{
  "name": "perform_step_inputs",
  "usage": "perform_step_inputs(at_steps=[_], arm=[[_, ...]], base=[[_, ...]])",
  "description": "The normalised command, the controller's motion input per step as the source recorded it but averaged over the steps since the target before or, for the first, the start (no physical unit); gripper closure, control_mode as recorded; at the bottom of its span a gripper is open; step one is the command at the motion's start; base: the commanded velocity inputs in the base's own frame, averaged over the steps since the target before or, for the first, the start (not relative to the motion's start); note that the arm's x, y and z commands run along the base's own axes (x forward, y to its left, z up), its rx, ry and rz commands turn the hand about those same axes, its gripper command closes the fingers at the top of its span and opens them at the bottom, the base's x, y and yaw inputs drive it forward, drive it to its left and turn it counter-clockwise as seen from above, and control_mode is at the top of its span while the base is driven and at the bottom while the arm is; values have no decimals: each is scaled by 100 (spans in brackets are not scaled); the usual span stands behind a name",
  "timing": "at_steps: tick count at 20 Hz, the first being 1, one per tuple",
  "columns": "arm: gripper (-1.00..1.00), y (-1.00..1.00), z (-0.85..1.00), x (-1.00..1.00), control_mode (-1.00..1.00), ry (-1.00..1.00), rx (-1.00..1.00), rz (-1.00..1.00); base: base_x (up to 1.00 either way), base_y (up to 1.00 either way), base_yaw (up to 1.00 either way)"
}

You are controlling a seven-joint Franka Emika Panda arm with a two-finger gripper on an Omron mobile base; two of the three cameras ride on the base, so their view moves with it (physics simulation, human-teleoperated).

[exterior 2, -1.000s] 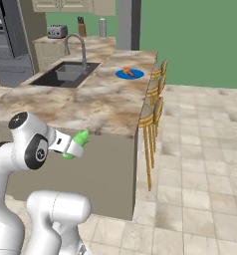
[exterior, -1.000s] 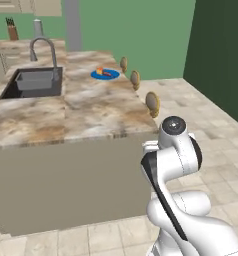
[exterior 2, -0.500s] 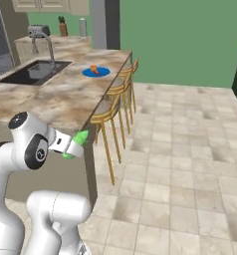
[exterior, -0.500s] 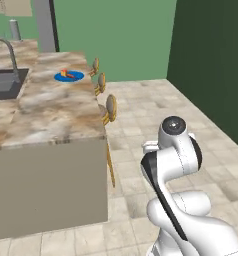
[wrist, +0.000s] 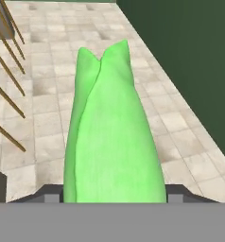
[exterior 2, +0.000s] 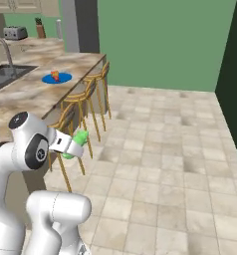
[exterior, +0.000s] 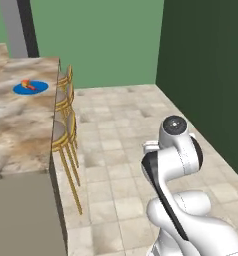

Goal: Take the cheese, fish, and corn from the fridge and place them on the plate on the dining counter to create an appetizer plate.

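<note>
Green husk crowds the hand view: the corn (wrist: 112, 137) sits clamped in the gripper (exterior 2: 74, 145), its pointed, split tip aimed away over the tiled floor (wrist: 43, 94). In the right base view the same cob (exterior 2: 78, 141) juts from the end of the tucked arm, carried low beside the robot's body, level with the legs of the nearest wooden stool (exterior 2: 70, 124) and well apart from the stone top.

Out from there, a row of stools lines the near edge of the dining counter (exterior 2: 36, 94), whose marbled tabletop runs back toward the dark sink (exterior 2: 3, 74) and faucet (exterior 2: 3, 47). The blue plate (exterior 2: 57, 77) lies on that tabletop, past the sink, and already carries something orange-red (exterior 2: 55, 75); it is too small to tell whether that is the fish, the cheese or both. The left base view shows the plate (exterior: 30, 87) with the same orange bit on it, far to the left and well ahead of the arm.

Judging by this, the step in hand is the carry of the corn to the plate, likely the last food to be placed. The next move calls for closing on the counter's stool side, then raising the arm clear of the stool backs and reaching over the tabletop so the cob can be set down on a bare part of the plate, beside what lies there.
</note>
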Motion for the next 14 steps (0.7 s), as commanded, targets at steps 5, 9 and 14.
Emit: perform_step_inputs(at_steps=[5, 9, 14], arm=[[100, 0, 0, 0, 100, 0, 0, 0], [100, 0, 0, 0, 100, 0, 0, 0], [100, 0, 0, 0, 100, 0, 0, 0]], base=[[100, -57, 3], [100, -41, 25], [100, -51, 50]])
